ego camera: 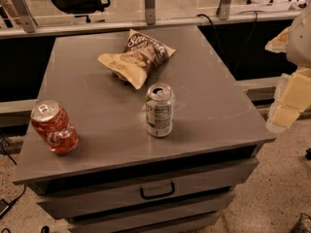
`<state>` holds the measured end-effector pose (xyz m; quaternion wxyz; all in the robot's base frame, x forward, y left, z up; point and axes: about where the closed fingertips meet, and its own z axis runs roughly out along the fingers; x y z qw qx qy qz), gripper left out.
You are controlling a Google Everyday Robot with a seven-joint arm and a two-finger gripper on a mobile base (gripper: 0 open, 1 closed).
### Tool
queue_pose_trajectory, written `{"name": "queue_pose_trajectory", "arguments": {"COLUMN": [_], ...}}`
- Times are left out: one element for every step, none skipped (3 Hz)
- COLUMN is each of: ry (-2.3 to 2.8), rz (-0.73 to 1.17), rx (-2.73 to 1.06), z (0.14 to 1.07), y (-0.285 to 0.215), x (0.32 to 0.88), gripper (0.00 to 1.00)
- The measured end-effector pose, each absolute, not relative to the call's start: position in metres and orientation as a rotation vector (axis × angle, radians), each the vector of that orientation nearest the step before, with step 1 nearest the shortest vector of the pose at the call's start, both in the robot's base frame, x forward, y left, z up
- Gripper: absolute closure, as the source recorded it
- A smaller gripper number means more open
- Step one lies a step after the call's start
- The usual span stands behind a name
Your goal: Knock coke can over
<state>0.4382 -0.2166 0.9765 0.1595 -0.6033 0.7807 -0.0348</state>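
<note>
Nothing is done yet, by my reading. The coke can (54, 128) stands upright on the grey surface (214, 106), out at about eight o'clock near the front left corner, and nothing is touching it. The robot's hand (290, 101) hangs off the surface altogether, out past the right edge at roughly three o'clock, well apart from the can. It is wide open, and it doesn't seem to be carrying anything. So the whole job is left: cross over and tip the red can onto its side.

Between the two stands a silver can (159, 110) with a white-green label, upright just in front of the middle, about at the line a straight reach would take. A crumpled chip bag (137, 56) lies flat towards twelve o'clock, clear of all that.

As for contents, both cans show their tops, but I can't say if either is opened or full. The bag looks puffed, its inside unseen. The drawer (157, 187) below is shut.
</note>
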Motion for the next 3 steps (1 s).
{"name": "queue_pose_trajectory", "arguments": {"ry": [2.231,2.192,2.078], "rz": [-0.099,-0.093,-0.056], "rx": [-1.724,-1.76,-1.905], "z": [0.977,0.979,0.981], "y": [-0.217,-0.197,-0.134], "x": [0.438,0.443,0.453], "gripper": [0.0,0.0,0.0]}}
